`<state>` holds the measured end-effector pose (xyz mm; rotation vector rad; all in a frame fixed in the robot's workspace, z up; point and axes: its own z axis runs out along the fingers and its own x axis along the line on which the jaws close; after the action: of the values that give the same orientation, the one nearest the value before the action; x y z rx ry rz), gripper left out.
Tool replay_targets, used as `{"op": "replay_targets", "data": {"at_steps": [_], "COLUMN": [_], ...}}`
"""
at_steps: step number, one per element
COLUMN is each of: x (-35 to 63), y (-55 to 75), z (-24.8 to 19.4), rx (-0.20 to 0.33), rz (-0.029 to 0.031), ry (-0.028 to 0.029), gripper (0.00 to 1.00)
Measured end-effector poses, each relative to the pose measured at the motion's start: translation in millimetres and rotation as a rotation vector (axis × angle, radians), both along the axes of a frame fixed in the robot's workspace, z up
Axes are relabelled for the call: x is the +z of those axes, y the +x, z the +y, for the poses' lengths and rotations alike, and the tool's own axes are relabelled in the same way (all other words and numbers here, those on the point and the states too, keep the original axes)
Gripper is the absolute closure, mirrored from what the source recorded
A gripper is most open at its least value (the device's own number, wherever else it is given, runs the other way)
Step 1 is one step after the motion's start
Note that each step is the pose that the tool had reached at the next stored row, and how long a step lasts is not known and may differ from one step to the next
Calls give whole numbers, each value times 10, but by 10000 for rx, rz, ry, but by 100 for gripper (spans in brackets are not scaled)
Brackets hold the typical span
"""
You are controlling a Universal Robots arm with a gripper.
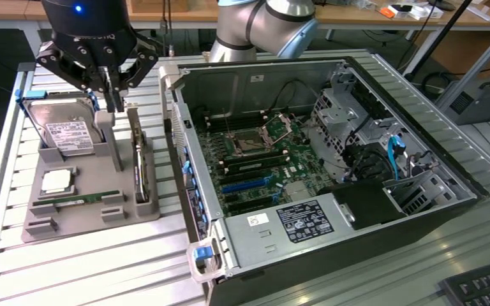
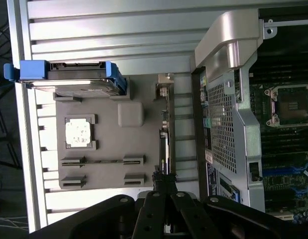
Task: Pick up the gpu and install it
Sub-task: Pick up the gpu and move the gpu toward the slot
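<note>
I see the slatted table [image 1: 100, 268] carrying the open computer case [image 1: 432, 197], with a grey parts tray [image 1: 74, 223] just beside it on the exterior view's left. The gripper [image 1: 109, 99] hangs above the tray, fingers drawn narrow and holding nothing. The gpu [image 1: 140, 167] stands on edge in the tray slot nearest the case.

A tray [image 1: 68, 228] is sitting on the table [image 1: 92, 274] at the exterior view's left, just beside the computer case [image 1: 432, 223] at its right. In the tray, the hard drive [image 1: 66, 134] is leaning at the far end, the chip [image 1: 56, 182] and memory stick [image 1: 79, 199] are lying nearer, and the gpu [image 1: 141, 172] is standing on edge along the case side.
</note>
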<state>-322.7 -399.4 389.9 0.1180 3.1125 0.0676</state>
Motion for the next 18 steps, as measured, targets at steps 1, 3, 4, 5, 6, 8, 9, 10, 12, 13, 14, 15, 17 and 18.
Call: {"op": "replay_targets", "data": {"at_steps": [1, 3, 4, 5, 6, 8, 9, 10, 12, 13, 14, 15, 17, 18], "x": [0, -1, -20, -35, -37, -45, -51, -54, -59, -62, -65, -67, -72, -75], "y": [0, 0, 0, 0, 0, 0, 0, 0, 0, -1, -1, -1, -1, -2], "z": [0, 0, 0, 0, 0, 0, 0, 0, -1, -1, -1, 0, 0, 0], "rx": [0, 0, 0, 0, 0, 0, 0, 0, 1, 1, 1, 0, 0, 0], "rz": [1, 2, 1, 0, 1, 1, 1, 1, 1, 0, 0, 1, 0, 0], "ry": [0, -1, 0, 0, 0, -1, -1, -1, -1, 0, -1, 0, -2, -2], "gripper": [71, 58, 58, 58, 58, 58, 58, 58, 58, 58, 58, 58, 58, 58]}}
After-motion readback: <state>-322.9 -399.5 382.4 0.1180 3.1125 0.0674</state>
